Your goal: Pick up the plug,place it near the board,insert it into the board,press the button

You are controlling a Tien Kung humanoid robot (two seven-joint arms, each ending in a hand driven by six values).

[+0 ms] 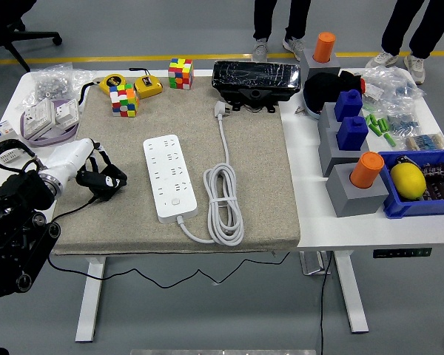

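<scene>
Head view: board's own plug (221,110) lying untouched at the mat's far edge, against the black box (251,82), cord (223,201) coiled beside the board (169,176). Pickup of the black plug done; placing, insertion and button (175,200) press all left. Left hand (101,178) low over the mat (185,170) left of the board, black fingers curled, holding the black plug. Right hand unseen. White table (318,222) cluttered with cubes, bins, bags; grey floor, legs of people standing behind.

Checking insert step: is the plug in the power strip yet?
No, the plug is in the left hand, apart from the power strip, whose sockets are all empty.
</scene>
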